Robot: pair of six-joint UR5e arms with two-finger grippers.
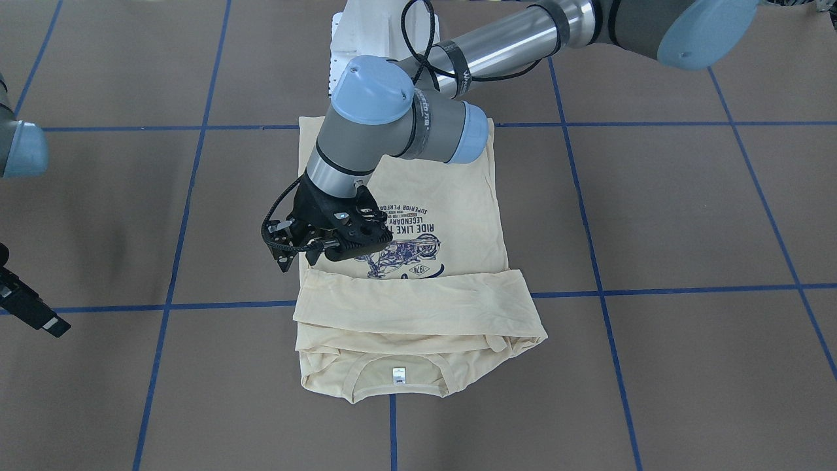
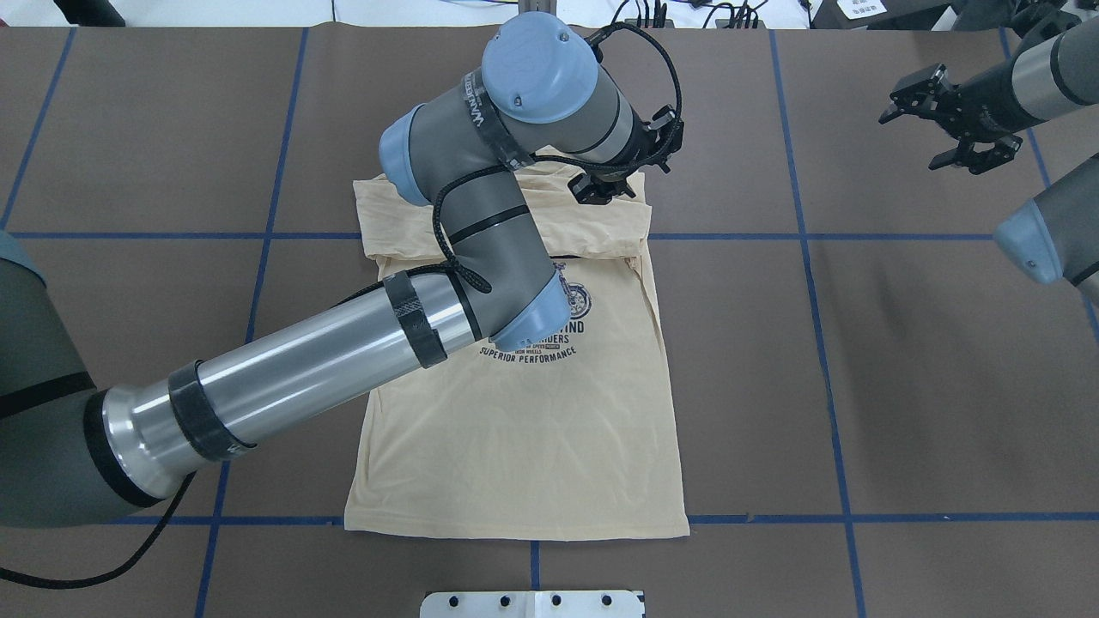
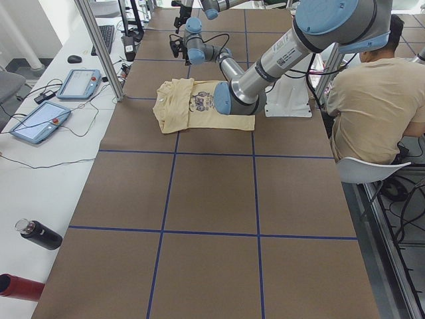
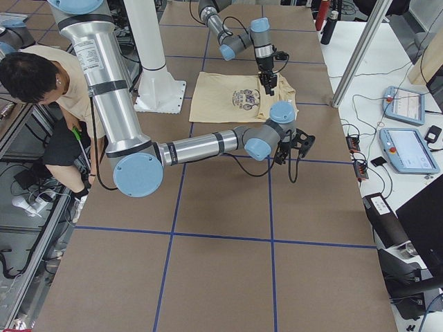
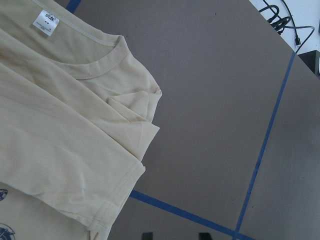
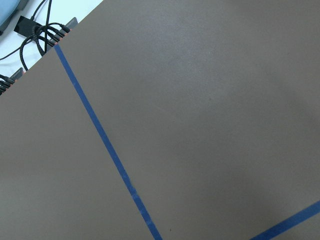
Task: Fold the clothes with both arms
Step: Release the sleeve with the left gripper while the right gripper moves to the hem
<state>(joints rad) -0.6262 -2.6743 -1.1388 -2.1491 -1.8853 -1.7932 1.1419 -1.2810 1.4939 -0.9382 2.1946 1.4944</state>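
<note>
Counting one cream shirt (image 1: 471,222) with navy print (image 1: 418,252), sleeves (image 1: 418,307) folded across, two arms (image 2: 300,369): left claw (image 1: 299,258) spread, right claw (image 2: 923,129) seemingly spread.

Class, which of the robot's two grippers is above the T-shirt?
The left gripper, hanging open over the T-shirt's folded collar end; the right gripper is off to the side, above only the table.

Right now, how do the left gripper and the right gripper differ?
The left gripper hangs over the T-shirt's edge by the folded sleeve; the right gripper hangs over bare table, well clear of it. The left gripper's wrist view shows the neck label; the right gripper's shows table, blue tape and some black cables at the corner. Both stand open, holding nothing.
</note>
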